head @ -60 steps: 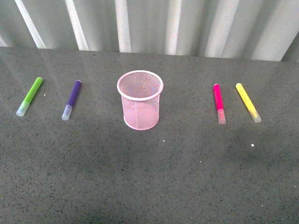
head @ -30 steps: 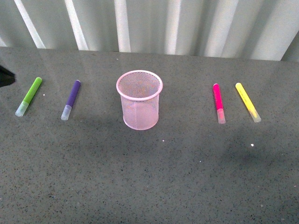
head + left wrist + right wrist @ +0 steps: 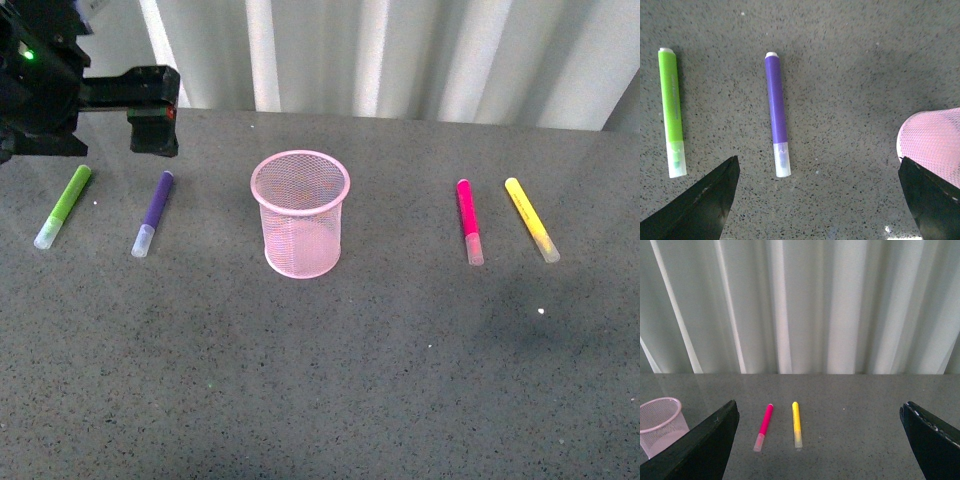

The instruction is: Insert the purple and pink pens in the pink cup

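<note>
While left gripper (image 3: pixel 817 159) and right gripper (image 3: pixel 818 403) gape empty, purple pen (image 3: pixel 153 213) and pink pen (image 3: pixel 468 221) flank the pink cup (image 3: pixel 300 238)

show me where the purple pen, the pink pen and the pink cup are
purple pen (image 3: pixel 154 212), front view, middle of its dark barrel
pink pen (image 3: pixel 468 222), front view, middle of its barrel
pink cup (image 3: pixel 302 235), front view, mesh wall facing the camera

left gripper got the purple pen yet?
No, the purple pen lies flat on the table, clear of the open left gripper.
</note>
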`<act>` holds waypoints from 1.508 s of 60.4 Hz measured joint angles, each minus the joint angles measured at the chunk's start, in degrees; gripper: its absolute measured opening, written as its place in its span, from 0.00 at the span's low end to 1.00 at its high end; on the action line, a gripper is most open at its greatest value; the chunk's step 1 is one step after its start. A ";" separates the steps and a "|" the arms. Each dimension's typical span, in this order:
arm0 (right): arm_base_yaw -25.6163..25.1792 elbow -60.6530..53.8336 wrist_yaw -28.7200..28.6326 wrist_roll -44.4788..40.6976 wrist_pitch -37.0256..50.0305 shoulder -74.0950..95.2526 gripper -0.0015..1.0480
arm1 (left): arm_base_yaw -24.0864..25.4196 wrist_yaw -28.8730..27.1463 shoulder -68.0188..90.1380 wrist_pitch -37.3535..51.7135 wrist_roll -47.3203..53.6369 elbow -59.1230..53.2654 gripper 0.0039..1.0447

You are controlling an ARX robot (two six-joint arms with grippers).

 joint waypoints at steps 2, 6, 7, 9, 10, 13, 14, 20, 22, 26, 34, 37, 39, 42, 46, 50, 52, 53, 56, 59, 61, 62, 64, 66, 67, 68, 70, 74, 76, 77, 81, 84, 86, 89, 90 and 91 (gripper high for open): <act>0.00 0.00 0.00 0.02 0.00 0.00 0.93 | -0.17 -0.02 1.09 -0.42 -0.09 0.81 0.94; 0.00 0.00 0.00 0.00 0.00 0.00 0.93 | -0.46 -0.79 3.96 -1.11 -0.17 3.45 0.94; 0.00 0.00 0.00 0.00 0.00 0.00 0.93 | -0.50 -0.92 4.28 -1.18 -0.20 3.78 0.94; 0.00 0.00 0.00 0.02 0.00 0.00 0.93 | -0.61 -1.01 5.38 -1.25 -0.28 4.90 0.94; 0.00 0.00 0.00 0.00 0.00 0.00 0.93 | -0.63 -1.05 5.70 -1.29 -0.31 5.29 0.94; 0.00 0.00 0.00 0.00 0.00 0.00 0.93 | -0.72 -1.05 7.39 -1.77 -0.35 7.28 0.94; 0.00 0.00 0.00 0.02 0.00 0.00 0.93 | -0.74 -1.03 7.72 -1.86 -0.35 7.67 0.94; 0.00 0.00 0.00 0.00 0.00 0.00 0.93 | -0.92 -0.48 10.40 -2.27 -0.22 11.28 0.94; 0.00 0.00 0.00 0.02 0.00 0.00 0.93 | -0.92 -0.48 11.30 -2.32 -0.02 12.46 0.94; 0.00 0.00 0.00 0.02 0.00 0.00 0.93 | -0.92 -0.76 12.76 -2.38 0.55 14.25 0.94; 0.00 0.00 0.00 0.02 0.00 0.00 0.93 | -0.57 -1.25 16.22 -2.38 2.03 16.92 0.94; 0.00 0.00 0.00 0.02 0.00 0.00 0.93 | -0.48 -1.77 17.29 -2.38 2.64 17.44 0.94; 0.00 0.00 0.00 0.00 0.00 0.00 0.93 | -0.33 -2.25 18.16 -2.38 3.19 17.81 0.94; 0.00 0.00 0.00 0.00 0.00 0.00 0.93 | -0.15 -2.64 19.15 -2.38 3.93 18.43 0.94; 0.00 0.00 0.00 0.02 0.00 0.00 0.93 | 0.22 -2.54 20.61 -1.99 5.18 19.32 0.94; 0.00 0.00 0.00 0.02 0.00 0.00 0.93 | 0.57 -2.40 21.46 -1.90 5.88 19.87 0.94; 0.00 0.00 0.00 0.02 0.00 0.00 0.93 | 0.72 -2.45 21.94 -1.90 6.36 20.24 0.94; 0.00 0.00 0.00 0.02 0.00 0.00 0.93 | 0.79 -2.49 22.05 -1.90 6.47 20.35 0.94; 0.00 0.00 0.00 0.02 0.00 0.00 0.93 | 1.03 -2.60 22.67 -1.92 6.86 20.85 0.94; 0.00 0.00 0.00 0.02 0.00 0.00 0.93 | 1.18 -2.80 23.06 -1.88 7.08 21.18 0.94; 0.00 0.00 0.00 0.02 0.00 0.00 0.93 | 1.25 -2.93 23.30 -1.81 7.41 21.27 0.94; 0.00 0.00 0.00 0.02 0.00 0.00 0.93 | 1.27 -2.93 23.43 -1.81 7.48 21.31 0.94; 0.00 0.00 0.00 0.02 0.00 0.00 0.93 | 1.33 -2.93 23.74 -1.81 7.54 21.44 0.94; 0.00 0.00 0.00 0.00 0.00 0.00 0.93 | 1.36 -2.93 24.04 -1.81 7.63 21.59 0.94; 0.00 0.00 0.00 0.02 0.00 0.00 0.93 | 1.38 -2.93 24.17 -1.81 7.63 21.62 0.94; 0.00 0.00 0.00 0.00 0.00 0.00 0.93 | 1.38 -2.93 24.30 -1.81 7.63 21.66 0.94; 0.00 0.00 0.00 0.02 0.00 0.00 0.93 | 1.40 -2.97 24.68 -1.81 7.63 21.81 0.94; 0.00 0.00 0.00 0.02 0.00 0.00 0.93 | 1.38 -2.99 25.22 -1.81 7.61 21.92 0.94; 0.00 0.00 0.00 0.02 0.00 0.00 0.93 | 1.38 -3.06 25.51 -1.81 7.58 22.01 0.94; 0.00 0.00 0.00 0.02 0.00 0.00 0.93 | 1.38 -3.08 25.62 -1.81 7.58 22.03 0.94; 0.00 0.00 0.00 0.00 0.00 0.00 0.93 | 1.38 -3.08 26.03 -1.81 7.54 22.14 0.94; 0.00 0.00 0.00 0.00 0.00 0.00 0.93 | 1.38 -3.08 26.43 -1.84 7.48 22.32 0.94; 0.00 0.00 0.00 0.00 0.00 0.00 0.93 | 1.36 -3.10 26.62 -1.84 7.43 22.53 0.94; 0.00 0.00 0.00 0.02 0.00 0.00 0.93 | 1.36 -3.10 26.93 -1.86 7.43 22.88 0.94; 0.00 0.00 0.00 0.02 0.00 0.00 0.93 | 1.33 -3.10 26.99 -1.86 7.43 22.97 0.94; 0.00 0.00 0.00 0.02 0.00 0.00 0.93 | 1.33 -3.15 27.10 -1.86 7.37 23.12 0.94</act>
